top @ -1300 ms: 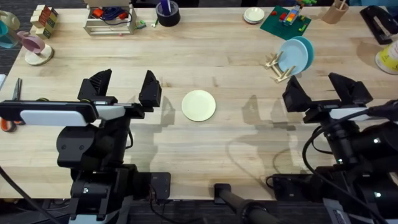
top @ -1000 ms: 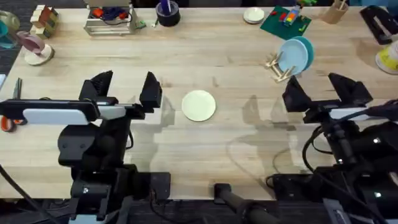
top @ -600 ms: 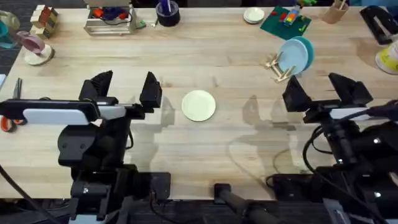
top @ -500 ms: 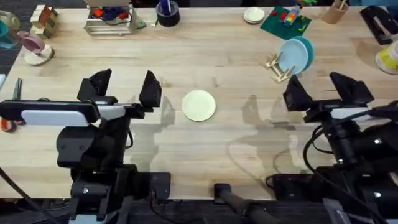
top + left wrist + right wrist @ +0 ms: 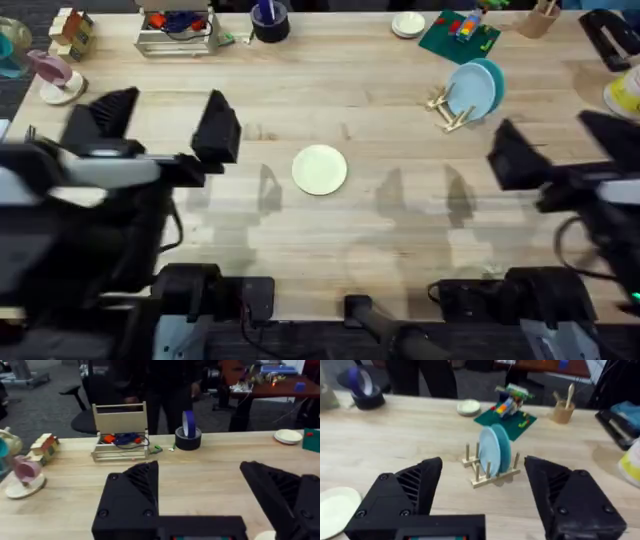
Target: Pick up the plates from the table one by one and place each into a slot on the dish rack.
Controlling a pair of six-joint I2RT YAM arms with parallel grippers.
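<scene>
At mid-table overhead, the cream plate (image 5: 320,169) lies flat between the left gripper (image 5: 160,120) and right gripper (image 5: 560,150), both spread and empty; the arms are rising. Right wrist view: two blue plates (image 5: 495,452) stand in the dish rack (image 5: 490,472). No writing seems legible.

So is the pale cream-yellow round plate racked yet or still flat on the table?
Flat on the wooden table: the cream-yellow plate lies apart from the light-wood peg rack.
</scene>
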